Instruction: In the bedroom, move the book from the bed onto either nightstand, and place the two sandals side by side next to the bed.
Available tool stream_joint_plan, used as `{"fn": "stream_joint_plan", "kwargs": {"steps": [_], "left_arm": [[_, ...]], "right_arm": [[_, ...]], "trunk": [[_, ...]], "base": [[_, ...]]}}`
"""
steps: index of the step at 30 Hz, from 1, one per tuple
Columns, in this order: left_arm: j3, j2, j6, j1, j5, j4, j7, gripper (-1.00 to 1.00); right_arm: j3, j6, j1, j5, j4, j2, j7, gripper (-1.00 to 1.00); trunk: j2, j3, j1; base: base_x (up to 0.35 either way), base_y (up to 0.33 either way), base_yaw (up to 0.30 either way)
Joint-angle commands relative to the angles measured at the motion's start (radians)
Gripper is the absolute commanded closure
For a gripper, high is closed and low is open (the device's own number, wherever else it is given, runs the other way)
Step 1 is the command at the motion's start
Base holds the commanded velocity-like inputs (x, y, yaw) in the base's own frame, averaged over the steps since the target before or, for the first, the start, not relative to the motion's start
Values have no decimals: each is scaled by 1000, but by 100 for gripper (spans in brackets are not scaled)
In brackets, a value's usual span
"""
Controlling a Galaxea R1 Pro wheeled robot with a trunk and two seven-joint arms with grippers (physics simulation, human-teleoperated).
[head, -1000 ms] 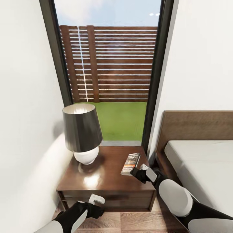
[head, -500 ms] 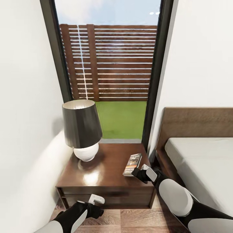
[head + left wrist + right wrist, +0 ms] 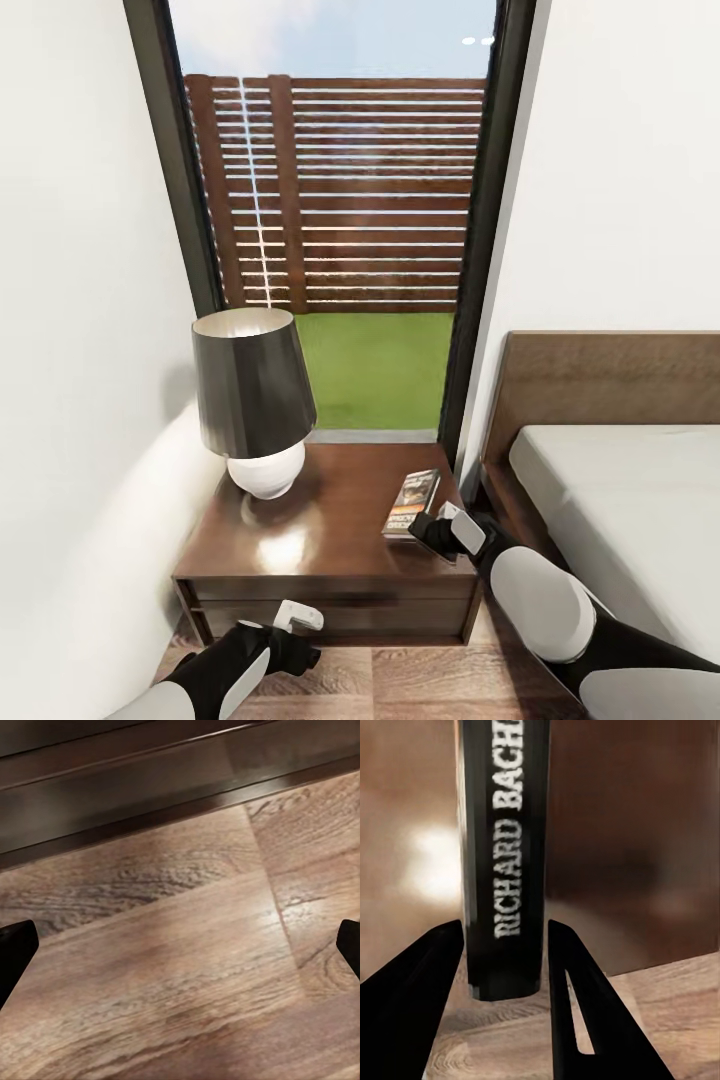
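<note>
The book [image 3: 412, 501] hangs a little above the right part of the nightstand [image 3: 330, 530], with my right gripper [image 3: 426, 527] shut on its near end. In the right wrist view the dark spine with white lettering [image 3: 506, 870] stands between the two black fingers [image 3: 412, 1005], over the glossy nightstand top [image 3: 622, 832]. My left gripper [image 3: 299, 617] hangs low in front of the nightstand's drawer fronts. It is open, and its fingertips [image 3: 15, 952] sit at the edges of the left wrist view, over plank floor [image 3: 187, 982]. The bed [image 3: 620, 500] lies to the right. The sandals are out of view.
A dark-shaded lamp with a white base [image 3: 250, 400] stands on the nightstand's left side, close to the white wall [image 3: 80, 350]. A tall dark-framed window [image 3: 345, 200] rises behind. The bed's headboard [image 3: 600, 380] stands just right of the nightstand.
The head view shifted a little between the first two frames. Since then my right gripper has carried the book slightly farther in over the nightstand. The left arm has stayed put.
</note>
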Motion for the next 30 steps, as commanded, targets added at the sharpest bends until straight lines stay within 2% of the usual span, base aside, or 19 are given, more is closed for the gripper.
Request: {"fn": "stream_joint_plan", "kwargs": {"steps": [1,13,20,24,30], "left_arm": [[-3,1,4,-1,3,-1,-1,-100],[-3,1,4,-1,3,-1,0,-100],[-3,1,4,-1,3,-1,0,-100],[-3,1,4,-1,3,-1,0,-100],[-2,1,4,-1,3,-1,0,-100]], "right_arm": [[-7,7,-7,16,-2,1,0,100],[-7,12,-57,16,-1,3,-67,100],[-7,12,-68,16,0,3,-76,100],[-7,12,-69,16,2,3,-77,100],[-7,12,-70,16,2,1,-78,100]], "trunk": [[0,-1,0],[0,-1,0],[-49,-23,27],[-49,-23,27],[-91,-42,50]], "base": [[0,0,0],[0,0,0],[0,0,0],[0,0,0],[0,0,0]]}}
